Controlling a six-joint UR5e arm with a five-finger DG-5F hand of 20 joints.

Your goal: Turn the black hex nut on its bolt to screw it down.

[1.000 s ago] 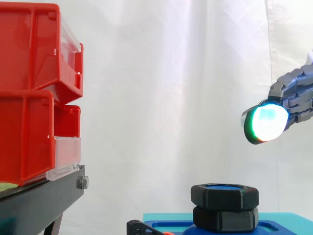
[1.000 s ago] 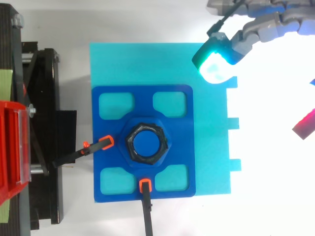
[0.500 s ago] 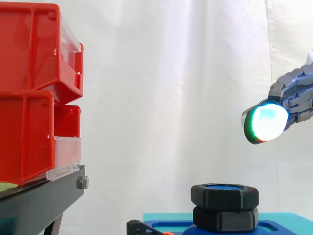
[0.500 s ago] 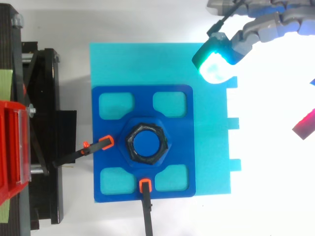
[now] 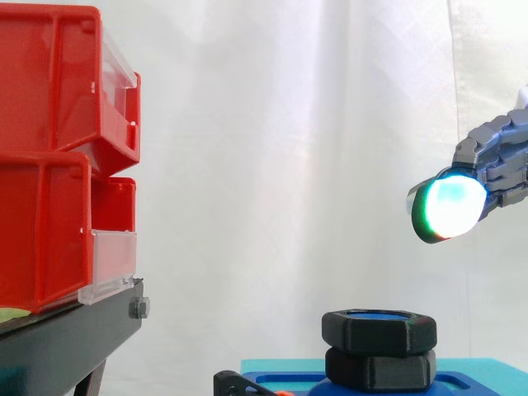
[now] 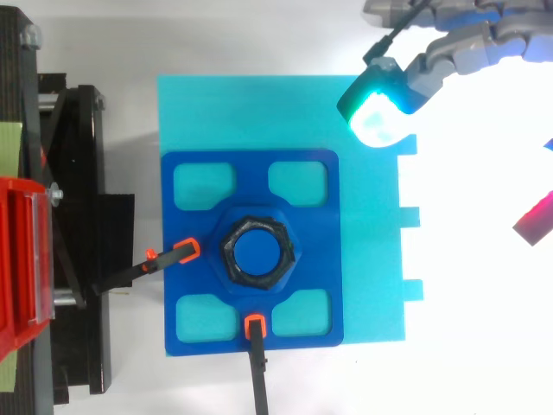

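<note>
The black hex nut (image 5: 378,330) (image 6: 257,252) sits at the top of a blue bolt, above a second black hex piece (image 5: 379,369), in the middle of a dark blue fixture plate (image 6: 302,225). My hand (image 5: 495,165) (image 6: 458,52) hovers well above and to the right of the nut, touching nothing. Its fingers are stretched out, and one glowing green-white fingertip (image 5: 448,206) (image 6: 380,108) points toward the plate's far right corner. A magenta fingertip (image 6: 536,216) shows at the right edge of the top view.
The blue plate lies on a cyan base (image 6: 371,225) and is held by two black clamps with orange tips (image 6: 177,255) (image 6: 253,327). Stacked red bins (image 5: 58,148) stand on a black stand (image 5: 66,338) at the left.
</note>
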